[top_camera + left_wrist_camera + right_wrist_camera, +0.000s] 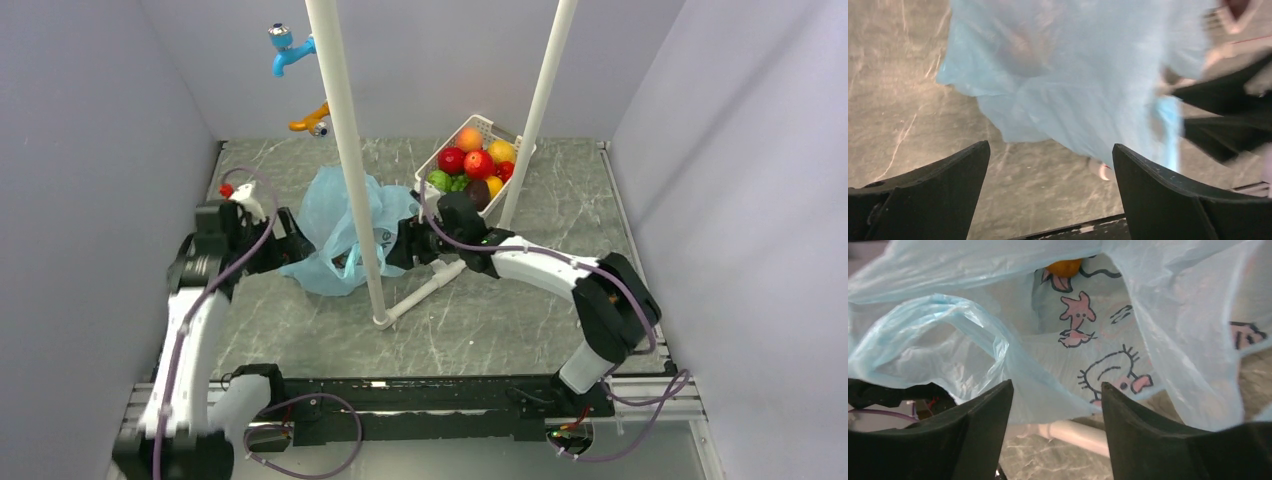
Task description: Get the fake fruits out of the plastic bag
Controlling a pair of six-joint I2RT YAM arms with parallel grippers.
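The plastic bag [325,215] lies crumpled on the tabletop [300,330], left of the middle and nearer the far edge than the near one, between the two grippers. The left gripper [1049,147] stands with its jaws spread wide and nothing in them, the blue film just beyond its fingertips. The right gripper [1056,385] faces the bag's mouth, jaws apart and bare, with the lower lip of film draped right in front of them. Deep in the pocket one orange fake fruit [1064,267] shows; whether others lie under the folds cannot be told. The film is thin, limp and light, so it will likely crumple and follow any pull rather than keep a shape. One side should pinch a gathered fold at the rim to keep the mouth open. The fruit looks hard, smooth and light, apt to squirt out of a shallow pinch, so it is best taken across its widest part with no film trapped against it
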